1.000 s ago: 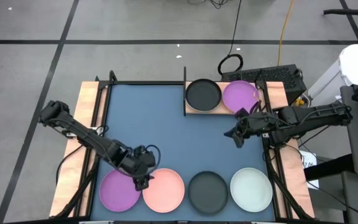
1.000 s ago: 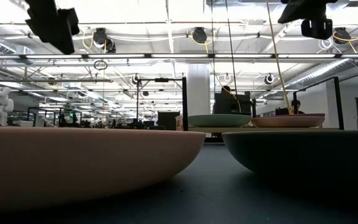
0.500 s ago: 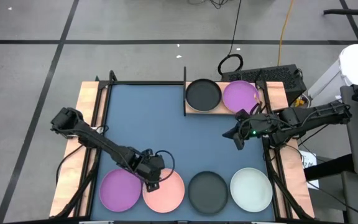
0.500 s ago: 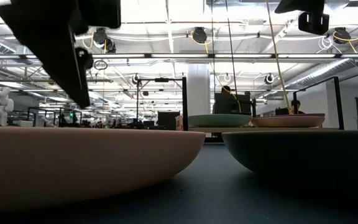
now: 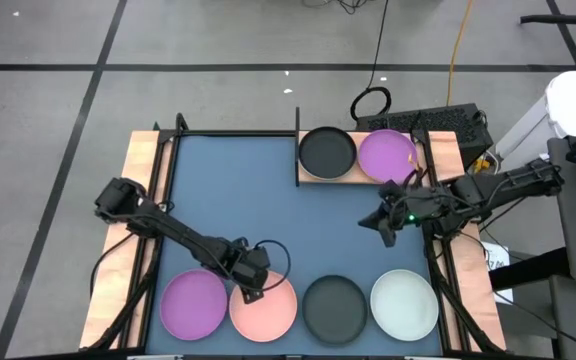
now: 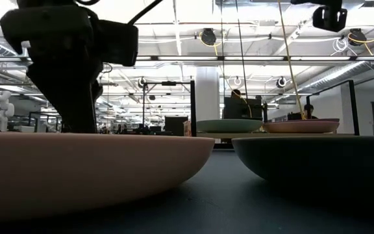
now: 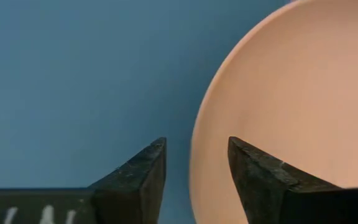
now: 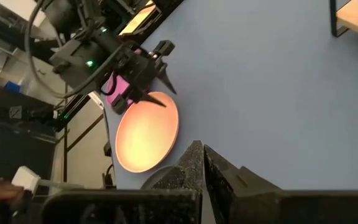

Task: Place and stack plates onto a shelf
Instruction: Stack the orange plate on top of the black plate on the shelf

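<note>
Four plates lie in a row along the near edge: purple, pink, black and pale mint. My left gripper is open, points steeply down at the pink plate's far-left rim, and has one finger inside the rim and one outside, with a gap on both sides. The light-wood shelf at the far edge carries a black plate and a purple plate side by side. My right gripper is shut and hangs in the air near the shelf.
The plates lie on a dark-blue mat, which is bare in the middle. A thin black rail stands at the shelf's left end. Wooden strips run along the table's sides. A cable loop lies beyond the far edge.
My left gripper has come down and moved a little toward the table's right edge, from above the gap between the purple and pink plates to the pink plate's rim. No plate has moved.
</note>
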You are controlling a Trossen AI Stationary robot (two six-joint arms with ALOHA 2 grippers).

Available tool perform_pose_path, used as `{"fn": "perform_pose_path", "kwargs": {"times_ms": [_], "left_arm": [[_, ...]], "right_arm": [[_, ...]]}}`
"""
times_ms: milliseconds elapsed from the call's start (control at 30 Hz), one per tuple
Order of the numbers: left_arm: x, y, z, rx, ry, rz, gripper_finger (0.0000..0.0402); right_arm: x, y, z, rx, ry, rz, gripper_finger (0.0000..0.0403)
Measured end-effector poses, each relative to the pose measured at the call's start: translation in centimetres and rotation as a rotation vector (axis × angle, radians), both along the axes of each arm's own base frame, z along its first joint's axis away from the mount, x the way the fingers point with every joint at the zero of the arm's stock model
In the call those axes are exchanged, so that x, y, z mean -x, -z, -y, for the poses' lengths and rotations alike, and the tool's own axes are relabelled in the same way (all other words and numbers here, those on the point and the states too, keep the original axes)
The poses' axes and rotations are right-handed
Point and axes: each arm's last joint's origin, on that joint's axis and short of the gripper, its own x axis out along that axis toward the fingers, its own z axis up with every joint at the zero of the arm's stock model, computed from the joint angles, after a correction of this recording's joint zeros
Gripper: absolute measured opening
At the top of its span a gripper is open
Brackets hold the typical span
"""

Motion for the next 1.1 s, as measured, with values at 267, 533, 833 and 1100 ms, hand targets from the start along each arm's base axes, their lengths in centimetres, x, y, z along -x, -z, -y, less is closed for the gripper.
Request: {"fn": "perform_pose_path", "kwargs": {"times_ms": [267, 533, 833, 1100], "left_arm": [[0.1, 0.5, 0.0, -0.008, 0.0, -0.033, 0.0094], [-0.3, 0.4, -0.2, 0.017, -0.006, -0.013, 0.0011], [-0.5, -1.8, -1.7, 0.024, -0.043, 0.031, 0.0009], [1.3, -6.9, -5.6, 0.016, -0.102, 0.089, 0.0009]], "right_arm": [[0.1, -0.3, -0.9, -0.006, -0.046, 0.036, 0.0], [0.2, -0.3, -1.1, 0.0, -0.063, 0.034, 0.0], [0.2, -0.3, -1.1, 0.01, -0.072, 0.035, 0.0], [0.2, -0.3, -1.1, 0.025, -0.081, 0.036, 0.0]]}}
